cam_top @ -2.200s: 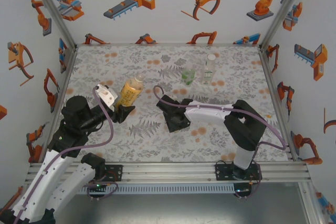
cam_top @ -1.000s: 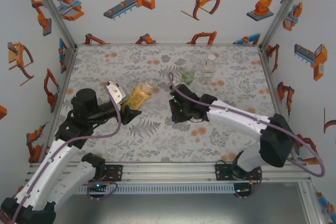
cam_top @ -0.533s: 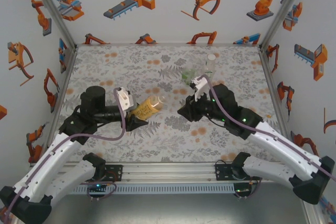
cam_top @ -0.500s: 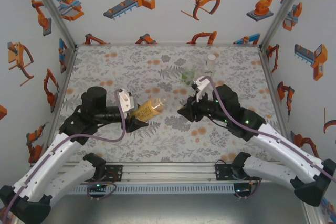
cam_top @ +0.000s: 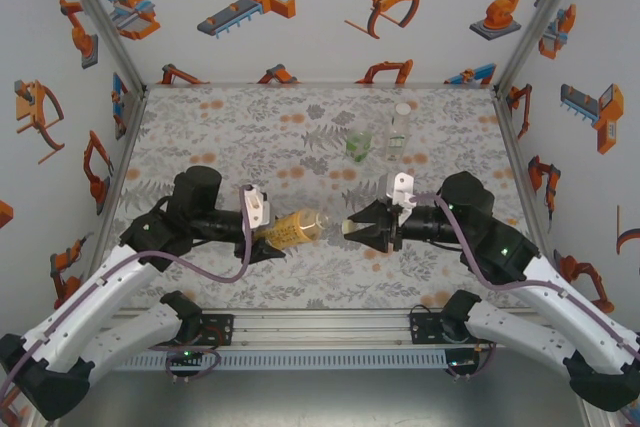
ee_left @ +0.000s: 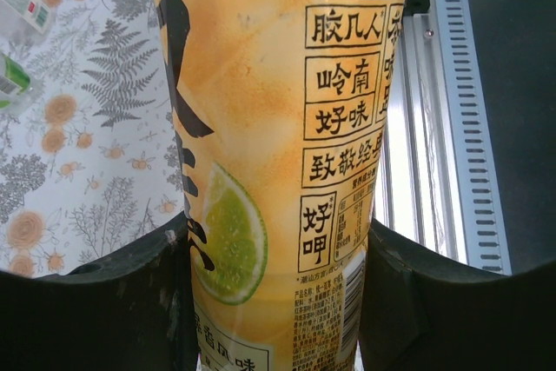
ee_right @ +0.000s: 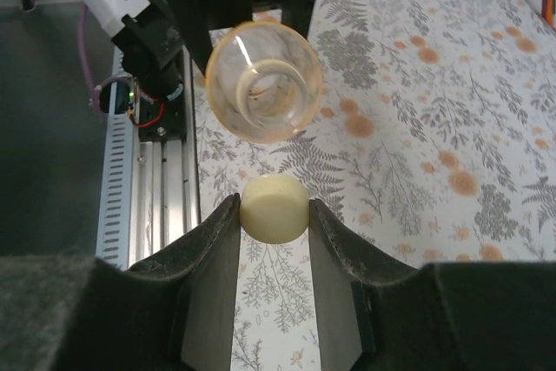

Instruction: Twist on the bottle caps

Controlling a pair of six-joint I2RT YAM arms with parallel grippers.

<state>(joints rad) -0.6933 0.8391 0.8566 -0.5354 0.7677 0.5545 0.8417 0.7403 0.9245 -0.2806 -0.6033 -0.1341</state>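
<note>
My left gripper (cam_top: 272, 247) is shut on the amber-yellow bottle (cam_top: 295, 226), held on its side above the mat with its open mouth (ee_right: 264, 81) facing right. In the left wrist view the bottle's printed label (ee_left: 278, 145) sits between both fingers (ee_left: 104, 301). My right gripper (cam_top: 352, 229) is shut on the yellowish cap (ee_right: 274, 208), pinched at the fingertips and facing the bottle mouth across a small gap. The short green-tinted bottle (cam_top: 358, 146) and the slim colourless bottle (cam_top: 399, 131) stand upright at the back of the mat.
The patterned mat (cam_top: 250, 127) covers the table. An aluminium rail (cam_top: 320, 325) runs along the near edge by the arm bases. Walls with printed robot pictures close in the left, back and right sides.
The left arm has swung toward the middle; the right has lifted up from the mat. The left tipped the amber bottle flatter, mouth to the right; the right brought the yellowish cap level with and close to the mouth.
</note>
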